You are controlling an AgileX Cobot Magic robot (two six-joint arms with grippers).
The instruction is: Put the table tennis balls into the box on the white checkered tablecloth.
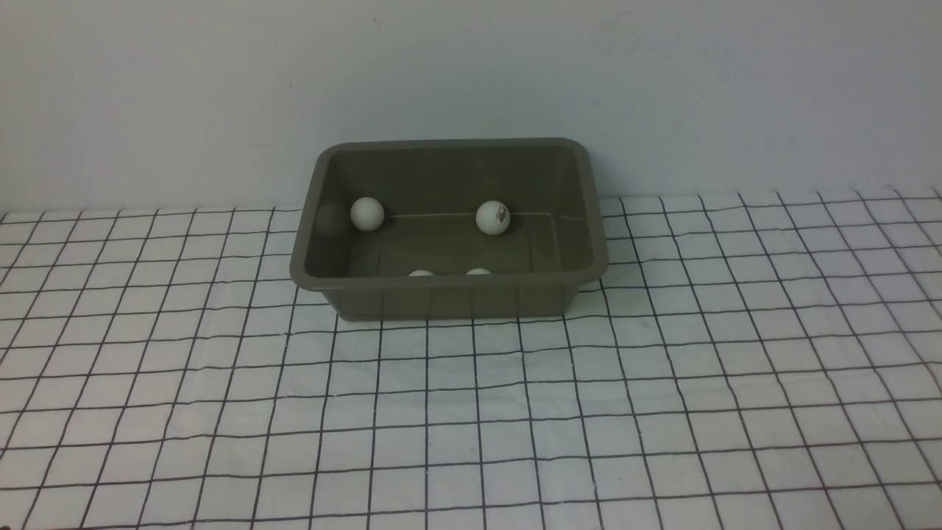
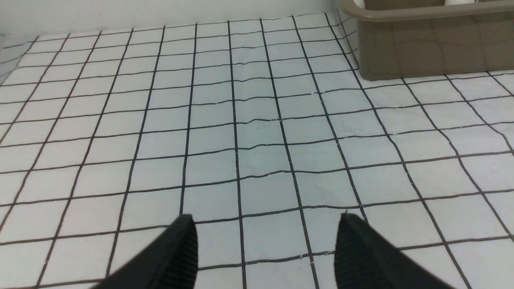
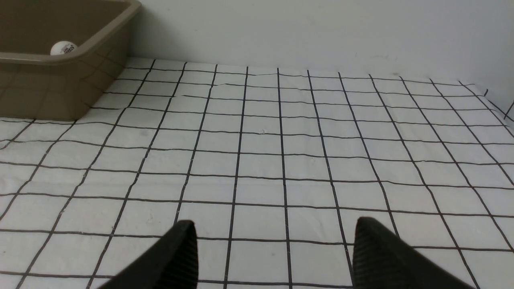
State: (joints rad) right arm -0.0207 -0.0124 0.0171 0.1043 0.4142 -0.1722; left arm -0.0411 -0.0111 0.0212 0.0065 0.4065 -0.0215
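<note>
Both black ribbed grippers, left (image 2: 265,245) and right (image 3: 275,251), hover with jaws apart and empty above the white black-gridded checkered tablecloth (image 1: 471,412). Farther off, all four small white table tennis balls (image 1: 366,213) lie inside the olive-brown rounded plastic box (image 1: 449,298). Risk: a careless arm sweep could knock the box and spill them.

the olive-brown box (image 1: 449,294) sits upright on the white checkered tablecloth (image 1: 471,412), toward twelve o'clock. four white table tennis balls lie inside: plain ball (image 1: 366,213) at ten o'clock, logo ball (image 1: 492,217) at one, two half-hidden balls (image 1: 422,273) (image 1: 478,271) at six.

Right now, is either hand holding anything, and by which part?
Nothing is held. The left hand and right hand are both open over bare tablecloth.
</note>
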